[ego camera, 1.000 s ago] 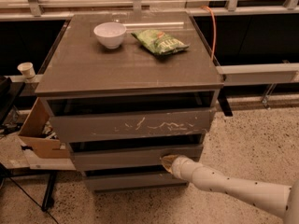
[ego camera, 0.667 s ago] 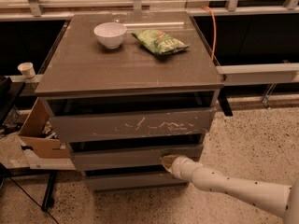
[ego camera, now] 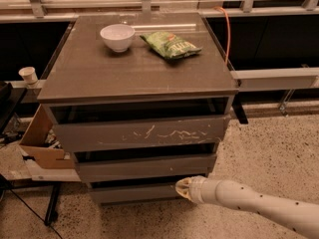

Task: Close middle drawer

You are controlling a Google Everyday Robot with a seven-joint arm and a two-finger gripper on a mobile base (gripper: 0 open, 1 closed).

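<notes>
1. Gripper (ego camera: 183, 188): lower centre of frame, at the tip of a pale arm (ego camera: 259, 205) coming in from the lower right corner, where the arm is cut off. It sits just under the lower edge of the middle drawer, in front of the lowest drawer front (ego camera: 132, 194). I can't tell if it's spread or pressed together, or whether it touches either front.
2. Middle drawer (ego camera: 144, 166): centre-low in frame, 2nd of 3 fronts, plain grey-brown, no handle. Dark gap above the front; interior hidden from my view.
3. Top drawer front (ego camera: 139, 133): just above item 2, white scratch marks across it. Dark gap betw. it and the tabletop; contents not visible.
4. Tabletop (ego camera: 124, 76): upper centre, grey-brown.
5. White bowl (ego camera: 117, 36): upright on the tabletop, upper left of centre. Inside looks bare from here.
6. Green snack bag (ego camera: 170, 45): lying flat just right of the bowl, not touching it.
7. Cardboard box (ego camera: 42, 143): left edge, beside the cabinet, partly hidden behind it. Contents too dark to ID.
8. Paper cup (ego camera: 28, 74): left edge, upright, contents not visible.
9. Orange cable (ego camera: 228, 31): upper right, running down behind the cabinet, lower end hidden.
</notes>
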